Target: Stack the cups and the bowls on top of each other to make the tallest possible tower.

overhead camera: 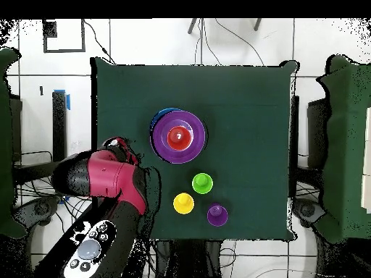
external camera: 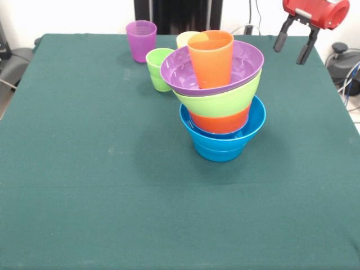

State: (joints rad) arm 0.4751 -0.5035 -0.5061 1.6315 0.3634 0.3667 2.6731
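Note:
The tower (external camera: 220,107) stands mid-table: a blue bowl (external camera: 222,145) at the bottom, an orange bowl (external camera: 219,122) in it, then a lime green bowl (external camera: 216,102) and a purple bowl (external camera: 183,72) that tilt toward the left. An orange cup (external camera: 211,57) stands upright in the purple bowl. From overhead the tower (overhead camera: 178,136) shows as concentric rings. My gripper (external camera: 291,54) hangs open and empty above the table's far right corner, well apart from the tower.
Three loose cups stand behind the tower: purple (external camera: 141,39), green (external camera: 157,68) and yellow (external camera: 184,39), the yellow partly hidden by the purple bowl. Overhead they are green (overhead camera: 202,182), yellow (overhead camera: 183,203) and purple (overhead camera: 217,214). The red arm (overhead camera: 109,177) lies at the table's left edge.

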